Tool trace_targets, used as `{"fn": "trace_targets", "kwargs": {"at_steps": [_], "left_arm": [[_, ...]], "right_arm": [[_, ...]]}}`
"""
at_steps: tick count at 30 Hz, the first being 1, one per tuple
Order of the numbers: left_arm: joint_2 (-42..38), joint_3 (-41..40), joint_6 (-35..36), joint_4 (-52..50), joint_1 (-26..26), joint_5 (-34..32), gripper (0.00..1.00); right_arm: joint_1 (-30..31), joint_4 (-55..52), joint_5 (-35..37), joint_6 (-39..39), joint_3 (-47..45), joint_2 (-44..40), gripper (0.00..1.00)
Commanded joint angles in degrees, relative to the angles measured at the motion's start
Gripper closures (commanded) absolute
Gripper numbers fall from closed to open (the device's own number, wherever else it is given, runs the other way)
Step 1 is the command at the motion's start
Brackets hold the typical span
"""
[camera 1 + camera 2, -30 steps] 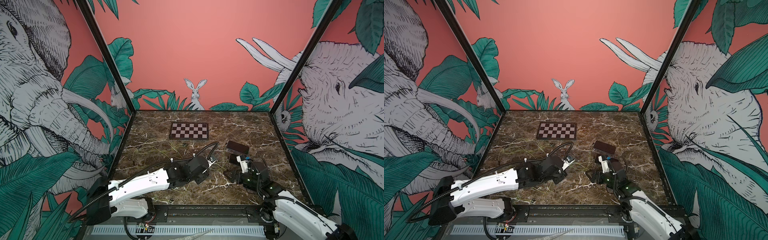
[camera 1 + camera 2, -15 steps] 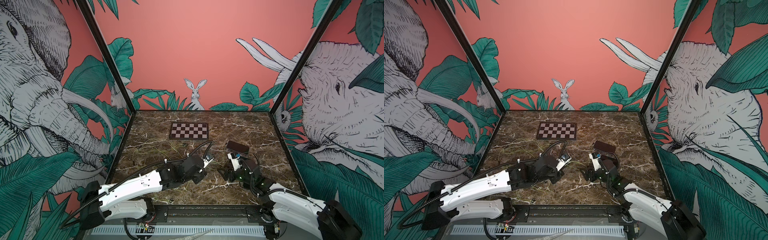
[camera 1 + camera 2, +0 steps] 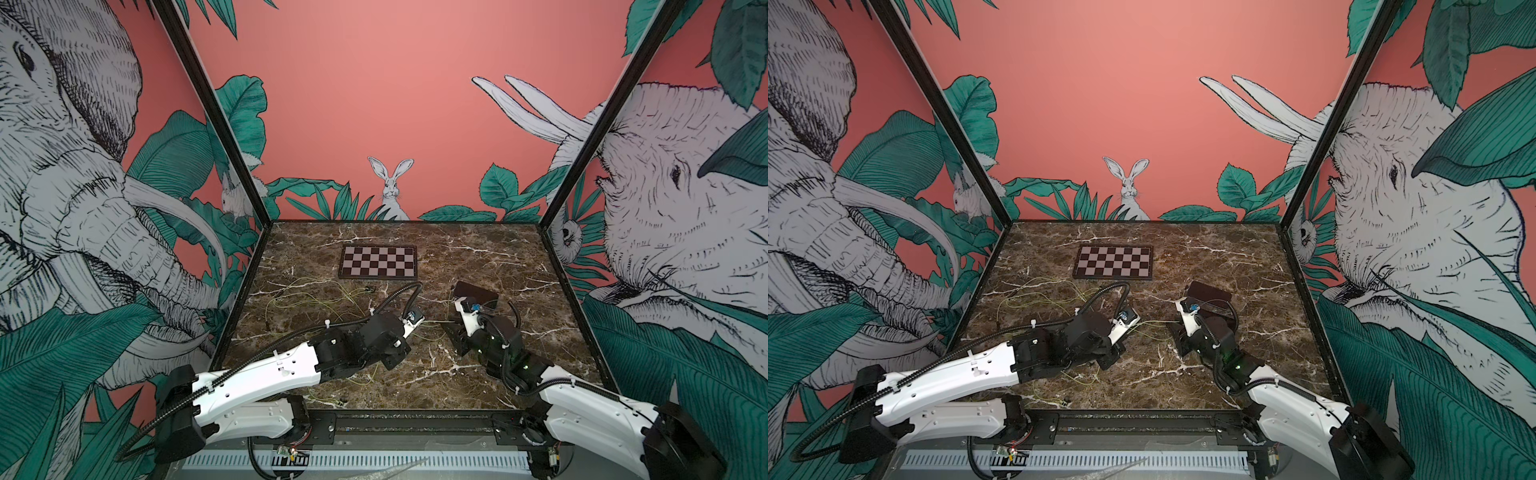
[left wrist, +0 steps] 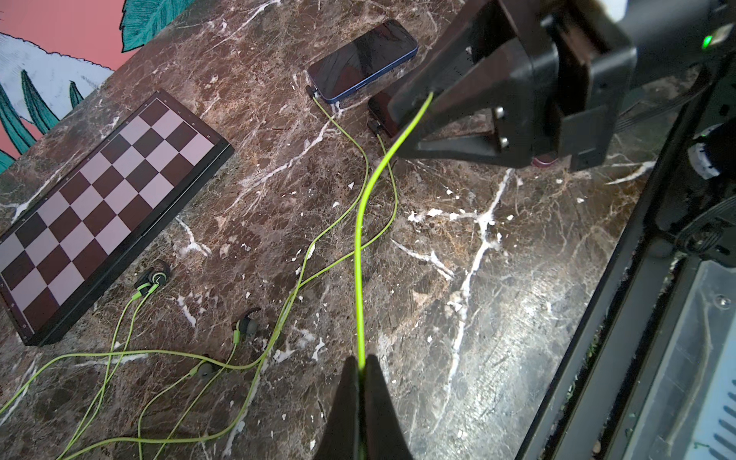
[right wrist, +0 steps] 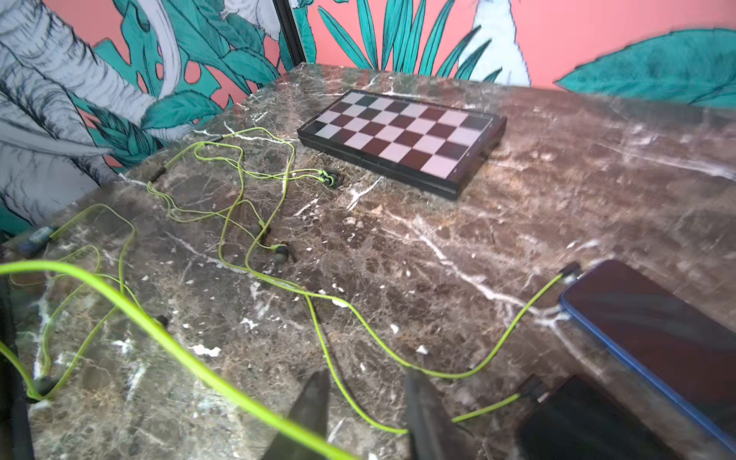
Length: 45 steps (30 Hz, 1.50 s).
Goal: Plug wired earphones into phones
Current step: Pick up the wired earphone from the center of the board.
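Several thin yellow-green wired earphones (image 3: 307, 297) lie tangled on the marble, with dark earbuds (image 4: 153, 278) among the cords. My left gripper (image 4: 360, 358) is shut on one cord (image 4: 360, 247), which rises taut into the gap between the right gripper's (image 4: 432, 95) fingers. In the right wrist view my right gripper (image 5: 366, 372) has its jaws apart and that cord (image 5: 159, 330) crosses low between them. A blue-edged phone (image 4: 362, 59) and a second phone (image 5: 589, 422) lie side by side, each with a cord plugged in. The right gripper partly hides the second phone in the left wrist view.
A checkerboard plate (image 3: 378, 262) lies at the back middle of the table. The left arm's thick black ribbed cable (image 3: 399, 295) arches over the cords. The two wrists are close together mid-table. A black rail (image 3: 415, 415) runs along the table's front edge.
My right gripper has swung left toward the left gripper and its jaws have narrowed around the raised cord. The left gripper has stayed shut on that cord, shifting only slightly.
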Motion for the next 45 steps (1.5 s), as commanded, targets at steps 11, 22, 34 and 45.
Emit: {"fn": "trace_targets", "kwargs": {"at_steps": [11,22,34,45], "left_arm": [[-1.0,-0.5,-3.5,2.5,0.4,5.2,0.85],[-2.0,6.7,-5.1,3.3,3.8,17.5,0.36],[-4.2,10.8,3.0,-1.3,4.7,17.9,0.23],[4.7,16.5,9.2,1.7,12.6,33.8,0.32]], "right_arm": [[2.3,-1.9,8.2,-27.4,4.5,-7.0,0.86],[4.8,7.3,3.0,-52.1,2.0,-9.7,0.92],[6.3,-7.4,5.6,-99.0,9.1,-12.8,0.95],[7.1,-12.2,3.4,-115.6,12.1,-16.3,0.94]]}}
